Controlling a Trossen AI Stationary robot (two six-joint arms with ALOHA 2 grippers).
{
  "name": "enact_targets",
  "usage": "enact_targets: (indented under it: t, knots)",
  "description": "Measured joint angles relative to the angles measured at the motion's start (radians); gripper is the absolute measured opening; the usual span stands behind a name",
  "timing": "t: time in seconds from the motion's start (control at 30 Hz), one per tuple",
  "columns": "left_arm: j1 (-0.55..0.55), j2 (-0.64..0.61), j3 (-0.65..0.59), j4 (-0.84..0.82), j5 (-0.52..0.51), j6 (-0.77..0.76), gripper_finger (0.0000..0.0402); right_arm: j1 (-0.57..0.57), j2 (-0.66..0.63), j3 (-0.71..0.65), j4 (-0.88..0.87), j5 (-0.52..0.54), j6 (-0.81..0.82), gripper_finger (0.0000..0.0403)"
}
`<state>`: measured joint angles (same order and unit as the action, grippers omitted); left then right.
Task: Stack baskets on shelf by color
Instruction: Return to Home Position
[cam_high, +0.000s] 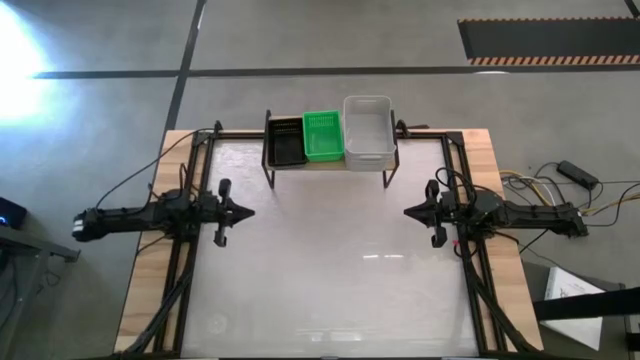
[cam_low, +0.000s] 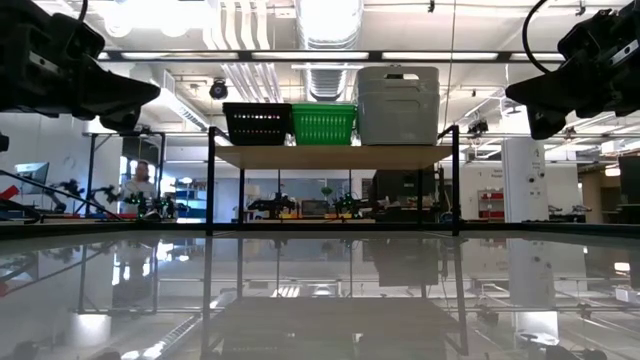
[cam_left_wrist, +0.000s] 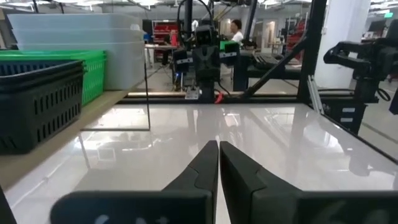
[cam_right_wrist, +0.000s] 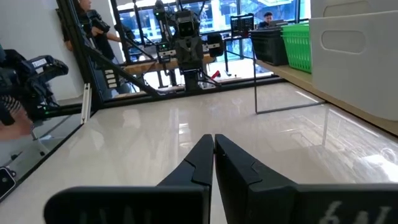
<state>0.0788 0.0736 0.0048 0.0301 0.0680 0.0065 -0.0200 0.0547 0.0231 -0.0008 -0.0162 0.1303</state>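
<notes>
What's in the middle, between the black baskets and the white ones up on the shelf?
The green baskets. In the high view they sit on the shelf, right between the black baskets and the white baskets.

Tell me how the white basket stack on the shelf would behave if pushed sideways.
The white stack stands tallest on the shelf, at its end, so it may tip or slide off. Thin translucent plastic, seemingly empty: probably light, slightly flexible. The green baskets beside it would likely block a push that way.
</notes>
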Motion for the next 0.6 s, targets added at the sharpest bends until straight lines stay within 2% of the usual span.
enact_targets:
  t: [0.6]
  knots:
    - [0.000,0.061,0.000,0.031,0.001,0.000,0.0000,0.000,0.000,0.000,0.000,0.000,0.000,0.0009]
